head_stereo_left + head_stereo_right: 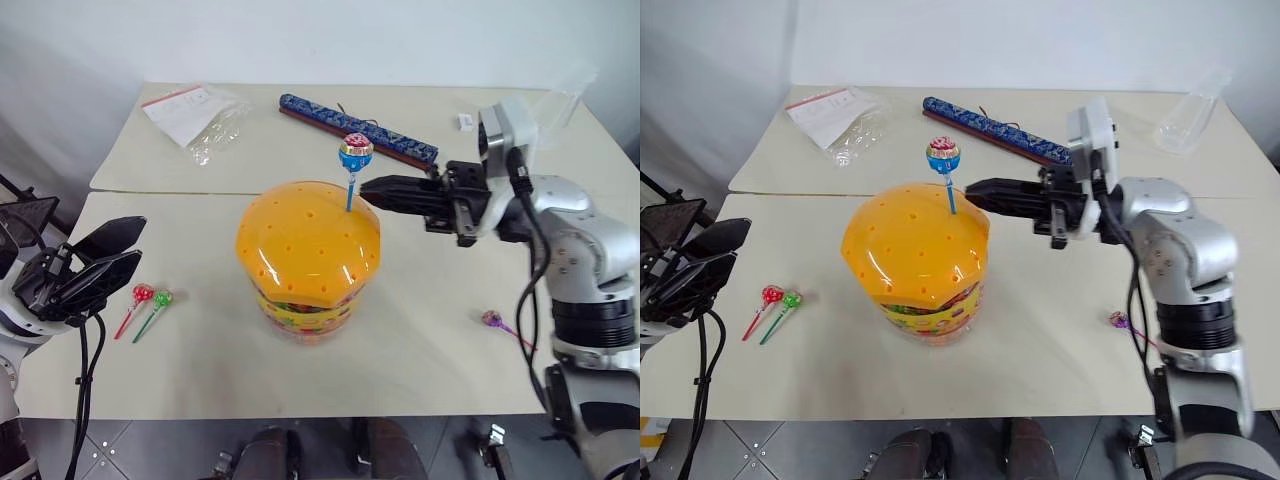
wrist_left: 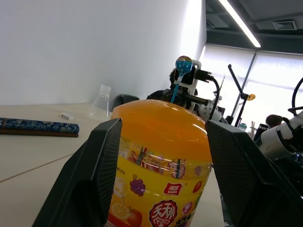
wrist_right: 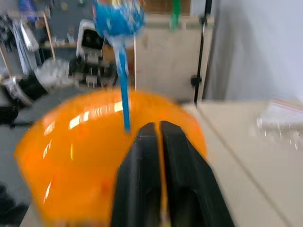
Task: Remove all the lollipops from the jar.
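My left gripper (image 1: 95, 262) hangs at the bench's left edge, jaws wide apart, nothing between them, aimed toward the jar; red lollipop (image 1: 143, 294) and green lollipop (image 1: 162, 299) lie side by side on the bench (image 1: 430, 340) between that gripper and the jar, sticks angled toward me; jar (image 1: 308, 255) sits mid-bench, glossy orange domed lid with small holes, clear colourful printed body below; blue lollipop (image 1: 355, 153) stands upright in a hole at the lid's far right; my right gripper (image 1: 372, 190) reaches in level from the right, fingers nearly together, tips just beside the blue stick, contact unclear; purple lollipop (image 1: 492, 320) lies on the bench under my right arm.
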Controlling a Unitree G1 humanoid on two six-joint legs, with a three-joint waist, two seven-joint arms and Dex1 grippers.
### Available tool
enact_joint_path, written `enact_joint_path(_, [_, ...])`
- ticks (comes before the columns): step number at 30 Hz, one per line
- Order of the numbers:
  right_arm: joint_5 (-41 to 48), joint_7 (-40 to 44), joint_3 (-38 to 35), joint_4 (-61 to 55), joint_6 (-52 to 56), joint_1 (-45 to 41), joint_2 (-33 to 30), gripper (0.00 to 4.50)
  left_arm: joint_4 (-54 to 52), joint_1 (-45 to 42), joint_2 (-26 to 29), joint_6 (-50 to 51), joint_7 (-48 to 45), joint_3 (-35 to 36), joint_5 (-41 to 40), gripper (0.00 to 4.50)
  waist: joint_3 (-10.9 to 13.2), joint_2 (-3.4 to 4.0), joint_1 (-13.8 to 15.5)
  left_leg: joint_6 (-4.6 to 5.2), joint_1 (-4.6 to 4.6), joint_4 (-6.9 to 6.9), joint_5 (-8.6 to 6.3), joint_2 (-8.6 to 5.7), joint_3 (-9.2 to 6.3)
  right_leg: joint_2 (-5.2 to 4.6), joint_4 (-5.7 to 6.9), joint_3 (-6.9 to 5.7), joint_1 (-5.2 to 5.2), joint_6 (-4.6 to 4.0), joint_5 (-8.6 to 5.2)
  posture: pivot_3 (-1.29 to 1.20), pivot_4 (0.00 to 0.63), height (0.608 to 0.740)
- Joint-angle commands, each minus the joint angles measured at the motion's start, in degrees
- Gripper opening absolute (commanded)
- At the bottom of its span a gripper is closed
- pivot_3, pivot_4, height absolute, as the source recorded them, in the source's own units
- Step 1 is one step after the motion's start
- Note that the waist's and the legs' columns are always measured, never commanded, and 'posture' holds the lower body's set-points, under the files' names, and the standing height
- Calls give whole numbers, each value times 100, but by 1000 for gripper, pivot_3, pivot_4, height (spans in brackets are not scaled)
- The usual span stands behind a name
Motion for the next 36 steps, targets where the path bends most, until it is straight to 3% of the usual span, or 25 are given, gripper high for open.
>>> enact_joint_path(1, [71,3,-118,-344,-323,-7,236,1528,-172,-18,20,-59,-12,68,-101,2970,0,0,-38,0,0,0,0,0,1,1,1,-2,0,0,0,0,150,740])
enact_joint_path(5, [171,-6,-40,-470,-235,-87,428,2874,-185,-56,96,8,-130,-34,-107,2970,1,1,-36,-6,5,0,4,11,14,7,4,6,-4,-1,0,0,150,740])
enact_joint_path(12, [157,-257,248,-455,45,-421,808,2874,-277,-149,66,22,-73,-105,-130,2970,0,1,-13,-6,5,0,3,6,10,2,5,11,-3,-1,0,0,150,740])
enact_joint_path(15, [119,-296,290,-403,93,-491,918,2431,-278,-175,39,2,-45,-116,-124,2970,0,1,-17,-6,4,0,3,5,7,2,5,12,-3,-1,0,0,150,740])
enact_joint_path(23, [343,-303,34,-309,105,-568,1040,20,-231,-273,6,-11,-33,-111,-176,2970,0,1,-20,-6,4,0,3,5,9,6,5,9,-3,-1,0,0,150,740])
enact_joint_path(28, [882,-730,-721,-40,72,-994,1149,20,-212,-427,-21,-76,-108,-228,-79,2970,0,1,-18,-6,4,0,3,4,10,8,7,7,-4,-1,0,0,150,740])
enact_joint_path(30, [1334,-1004,-1180,-6,657,-1071,673,20,-289,-569,13,-53,-137,-345,-107,2970,1,0,1,-6,4,0,3,4,6,7,8,6,-4,-1,0,0,150,740])
enact_joint_path(34, [859,-509,-1307,250,798,-709,-587,20,-554,-585,258,-84,-421,-622,159,2970,-1,-3,64,5,-2,0,-3,-7,-5,0,4,11,-1,-1,0,0,150,740])
enact_joint_path(36, [254,-246,-1269,615,683,-119,-1468,20,-674,-503,607,-301,-829,-859,640,2970,-1,-4,64,9,-4,-1,-8,-8,2,1,-6,9,-1,0,0,0,150,740])
